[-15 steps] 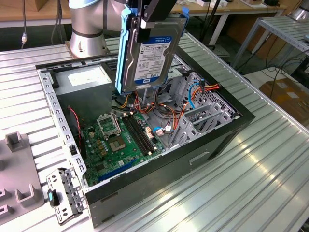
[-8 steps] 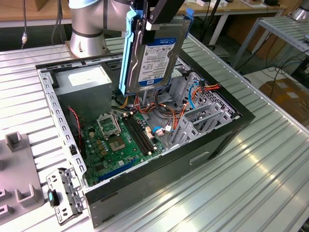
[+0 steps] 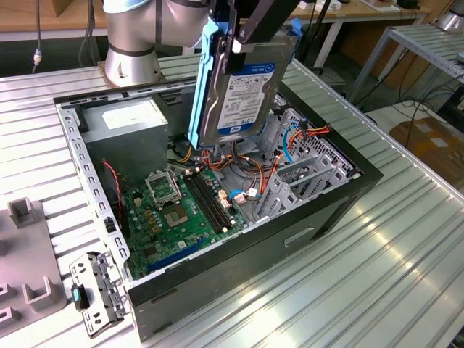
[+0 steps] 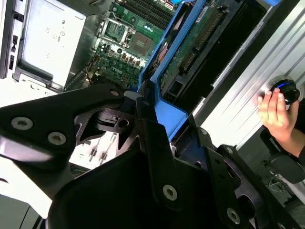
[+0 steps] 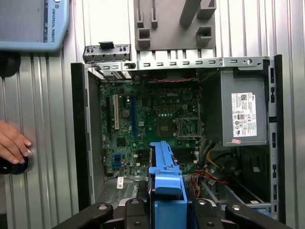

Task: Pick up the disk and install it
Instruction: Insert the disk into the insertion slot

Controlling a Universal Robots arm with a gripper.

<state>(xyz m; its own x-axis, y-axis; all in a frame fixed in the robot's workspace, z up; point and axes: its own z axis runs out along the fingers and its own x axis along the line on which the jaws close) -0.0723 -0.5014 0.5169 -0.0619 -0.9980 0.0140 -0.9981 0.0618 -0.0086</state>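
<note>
— What is the gripper (image 3: 236, 43) doing?
— I'm seeing it clamping the disk (image 3: 246, 94) by its top edge, black fingers pinching the flat silver drive in its light-blue plastic rail.
— And where is it?
— It's hanging upright, slightly tilted, over the open black case (image 3: 217, 279), above the green motherboard (image 3: 174, 210). The arm is reaching down from above.

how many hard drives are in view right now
1. The disk is held on edge by the gripper, above the open computer case in the exterior view. Others may be hidden inside the grey drive cage.
</note>
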